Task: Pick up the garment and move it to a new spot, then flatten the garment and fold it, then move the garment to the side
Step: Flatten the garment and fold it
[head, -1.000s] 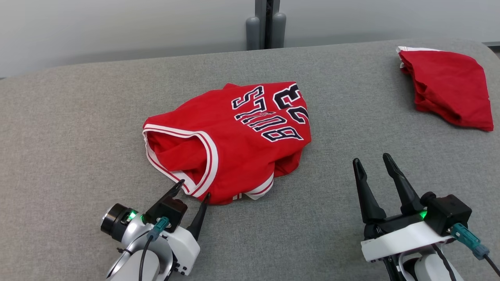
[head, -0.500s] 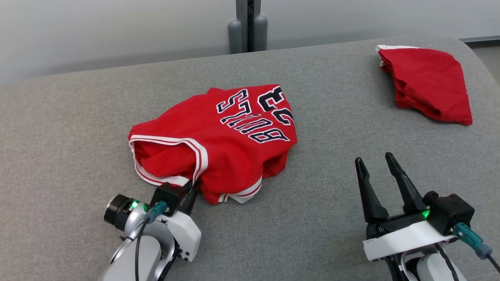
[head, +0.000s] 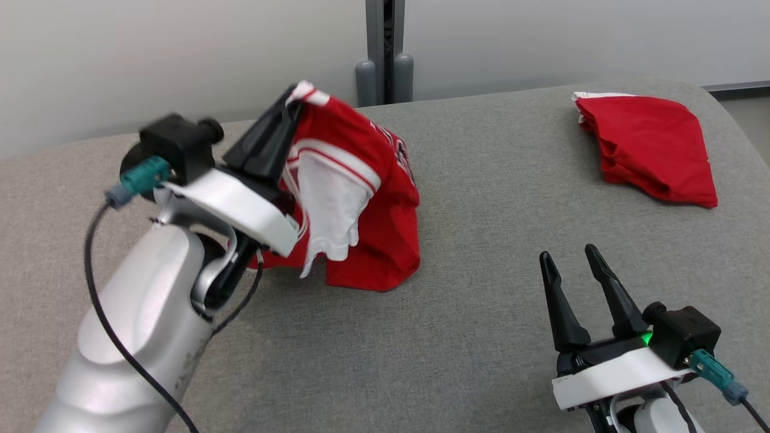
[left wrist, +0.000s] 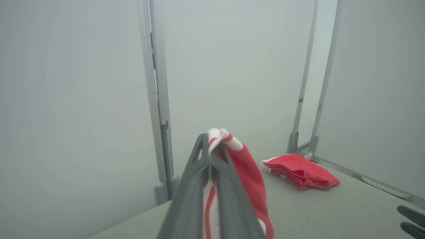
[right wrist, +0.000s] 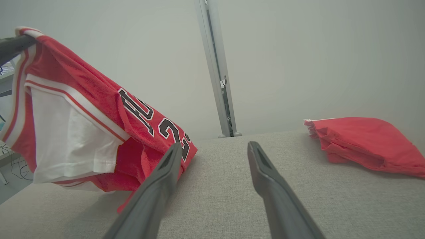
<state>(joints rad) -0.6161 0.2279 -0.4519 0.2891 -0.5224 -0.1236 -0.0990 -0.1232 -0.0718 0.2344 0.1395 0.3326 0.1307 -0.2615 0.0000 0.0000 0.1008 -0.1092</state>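
Lifted since a second ago, your left gripper (head: 290,102) pinches the red Bulls jersey (head: 385,240) by its white trim. Its lower folds brush the grey cushion (head: 481,313), well left of the folded red cloth (head: 649,150). Your right gripper (head: 568,257) gapes empty.

Left wrist: fingers pressed together on trim.

Right wrist: jersey hangs left of the spread fingers.

The pick-up looks underway; next, carry it clear to a fresh spot.

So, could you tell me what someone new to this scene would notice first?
The red jersey with white trim and black lettering stands out most, dangling from the shut left claw at the left of the grey padded surface. Next comes a second red garment, lying bunched at the far right corner, with the open right claw empty at the near right.
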